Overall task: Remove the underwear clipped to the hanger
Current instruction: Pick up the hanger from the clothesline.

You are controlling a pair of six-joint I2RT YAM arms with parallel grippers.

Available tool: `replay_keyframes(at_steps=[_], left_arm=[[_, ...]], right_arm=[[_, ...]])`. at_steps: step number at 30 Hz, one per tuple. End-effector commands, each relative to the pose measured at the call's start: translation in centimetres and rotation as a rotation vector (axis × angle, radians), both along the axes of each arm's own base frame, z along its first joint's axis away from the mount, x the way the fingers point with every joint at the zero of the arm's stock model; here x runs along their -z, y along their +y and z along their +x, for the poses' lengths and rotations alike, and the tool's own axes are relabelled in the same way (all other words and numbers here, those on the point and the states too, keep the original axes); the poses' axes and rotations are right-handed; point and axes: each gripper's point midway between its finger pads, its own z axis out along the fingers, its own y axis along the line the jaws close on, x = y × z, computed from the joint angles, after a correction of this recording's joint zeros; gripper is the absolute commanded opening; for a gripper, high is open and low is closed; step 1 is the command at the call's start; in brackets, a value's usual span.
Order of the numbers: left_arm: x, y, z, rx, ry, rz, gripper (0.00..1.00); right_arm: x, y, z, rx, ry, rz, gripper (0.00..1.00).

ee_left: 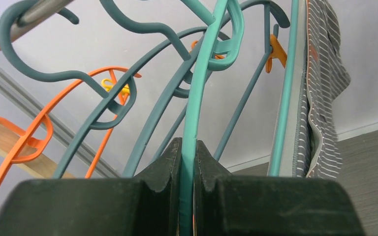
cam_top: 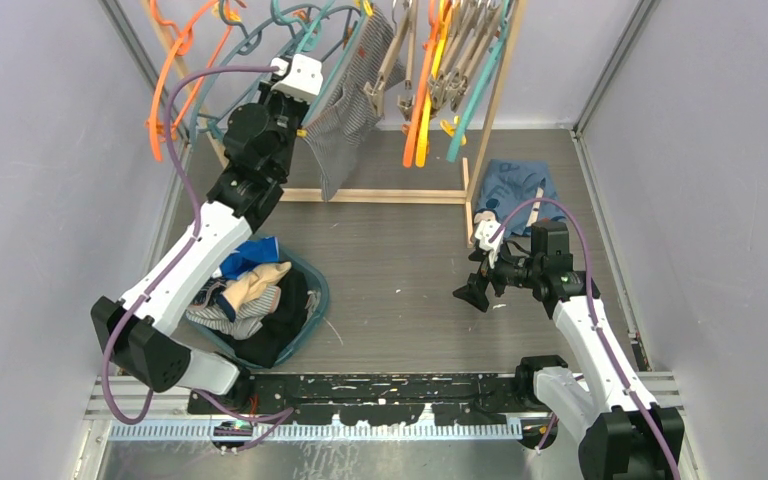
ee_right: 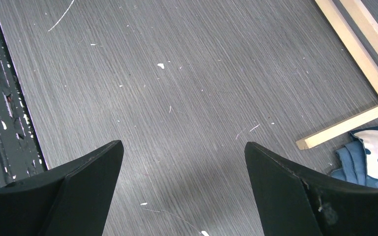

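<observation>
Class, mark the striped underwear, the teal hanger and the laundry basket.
striped underwear [cam_top: 345, 130]: top view, hanging fabric's middle.
teal hanger [ee_left: 191, 123]: left wrist view, upright bar.
laundry basket [cam_top: 324, 292]: top view, right rim.

Two arms, each with one pincer: left pincer [ee_left: 188, 164], right pincer [ee_right: 183, 150]. One wooden rack [cam_top: 390, 196] at twelve o'clock, carrying one striped underwear [cam_top: 345, 120]. Its hangers overlap too much for a firm count: several teal hangers [ee_left: 197, 98], several orange hangers [cam_top: 417, 105], several wooden hangers [cam_top: 392, 55], one yellow hanger [cam_top: 431, 100]. One basket [cam_top: 320, 290] at eight o'clock holds one garment heap [cam_top: 250, 290], too tangled to count. One blue printed garment [cam_top: 515, 185] at two o'clock.
</observation>
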Motion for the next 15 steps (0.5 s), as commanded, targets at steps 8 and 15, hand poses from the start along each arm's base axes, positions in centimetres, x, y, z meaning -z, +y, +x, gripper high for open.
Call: replay_keyframes(at_steps=[8,15], left_arm=[[-7.4,2.4,-5.0,0.015,-0.195,-0.078,0.0],[-4.5,2.9,-7.9,0.078,0.001,0.007,0.0]], right_arm=[[-0.6,0.1,0.4,-0.015,-0.043,0.003,1.0],[-1.2,0.3,0.3,-0.021,-0.05,0.018,1.0]])
